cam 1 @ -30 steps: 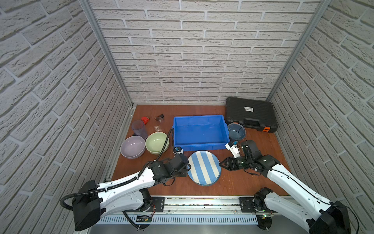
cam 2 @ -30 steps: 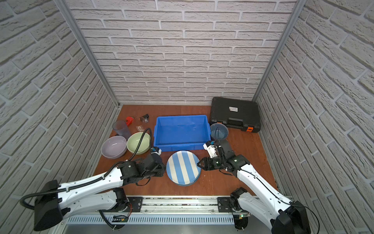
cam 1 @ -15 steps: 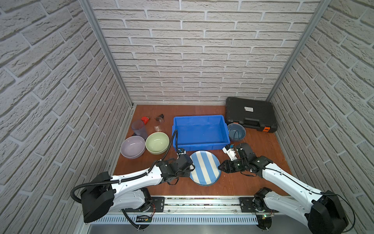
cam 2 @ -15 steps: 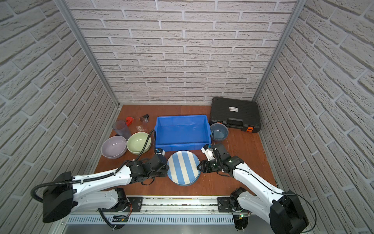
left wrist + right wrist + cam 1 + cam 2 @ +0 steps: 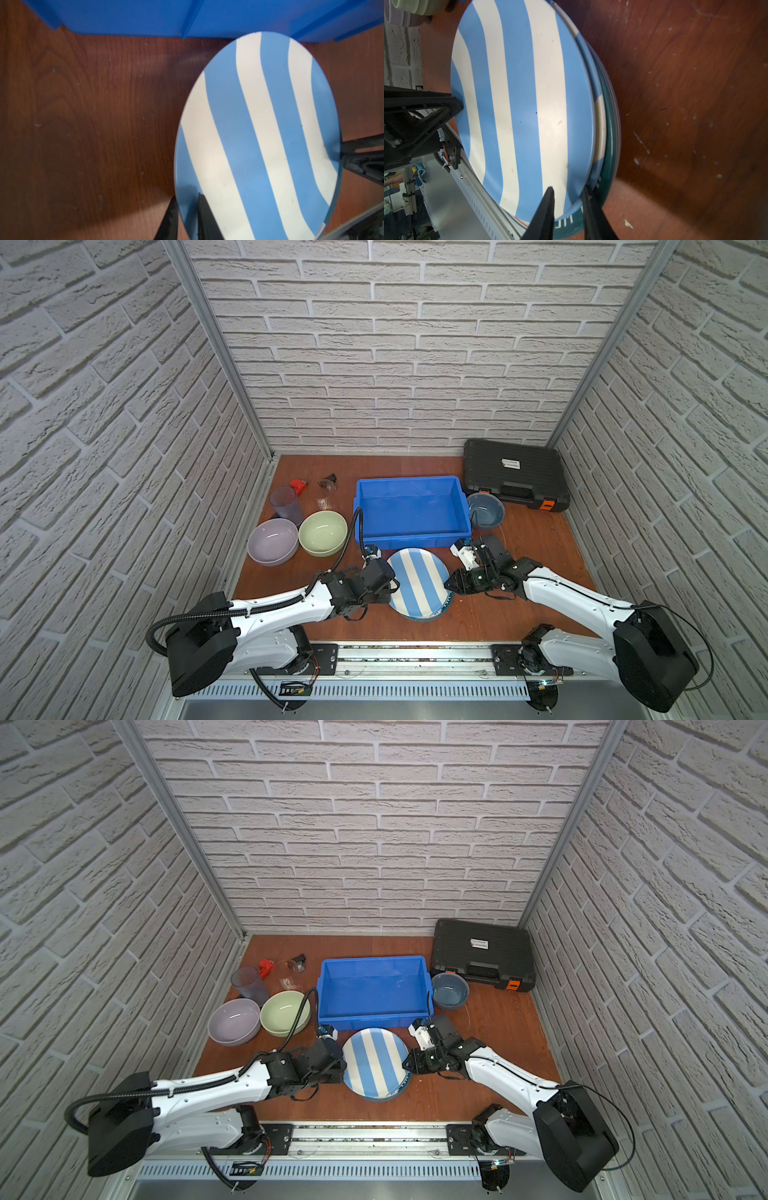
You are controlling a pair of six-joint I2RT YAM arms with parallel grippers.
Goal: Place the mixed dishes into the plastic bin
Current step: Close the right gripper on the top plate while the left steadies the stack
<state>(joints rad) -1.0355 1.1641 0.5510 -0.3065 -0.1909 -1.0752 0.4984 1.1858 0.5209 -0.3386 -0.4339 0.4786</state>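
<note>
**Both hands at one plate.** The blue-white striped plate (image 5: 417,585) lies just above a teal-rimmed plate (image 5: 610,124) on the worktop (image 5: 536,547). It is directly in front of the blue plastic bin (image 5: 411,541) — not inside it. The left hand (image 5: 187,209) is closing on the plate's left rim, one finger on each face. The right hand (image 5: 566,199) straddles the opposite rim, its lower finger between the two plates. The lavender bowl (image 5: 272,540), pale green bowl (image 5: 323,532) and dark blue bowl (image 5: 485,510) stand beside the bin — outside it.
</note>
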